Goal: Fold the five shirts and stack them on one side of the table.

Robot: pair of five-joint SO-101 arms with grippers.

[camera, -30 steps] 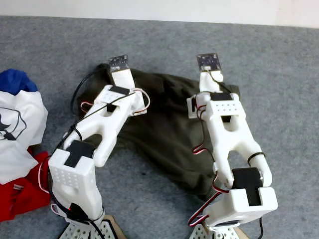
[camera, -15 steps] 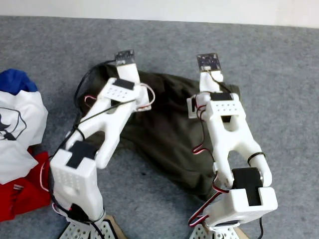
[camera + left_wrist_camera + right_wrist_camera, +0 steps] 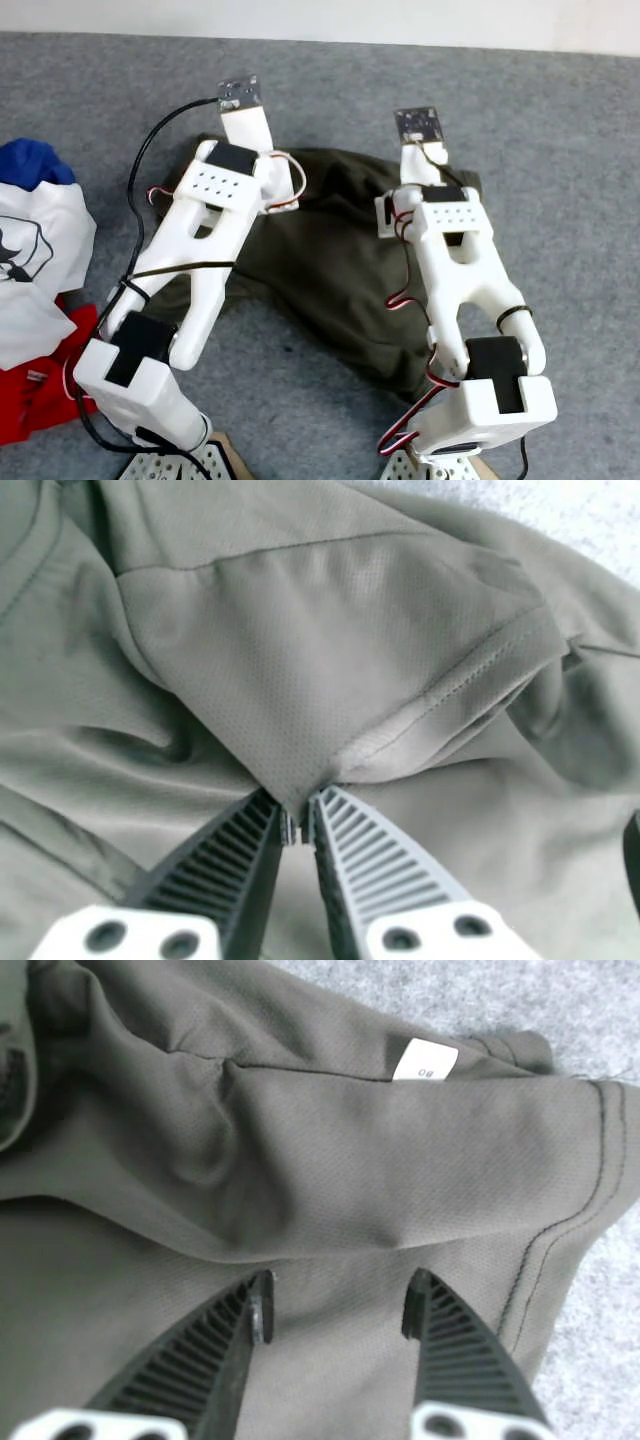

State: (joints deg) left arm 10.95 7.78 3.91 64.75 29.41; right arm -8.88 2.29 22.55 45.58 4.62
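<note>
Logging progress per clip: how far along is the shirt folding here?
Nothing looks finished: every shirt in view is unfolded. In hand: the olive shirt lies rumpled mid-table, the left gripper shut on a pinch of its fabric, the right gripper open over it. Remaining: the white shirt, blue shirt and red shirt lie heaped beside the left arm.

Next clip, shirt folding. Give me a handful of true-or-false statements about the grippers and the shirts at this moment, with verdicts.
1. The left gripper is shut on a pinch of the olive shirt. True.
2. The right gripper clamps the white label. False: it is open over plain fabric, with the label apart from it.
3. The olive shirt is folded into a neat rectangle. False: it lies rumpled and unfolded on the grey table.
4. A white shirt, a blue shirt and a red shirt lie heaped to one side of the olive shirt. True.
</note>
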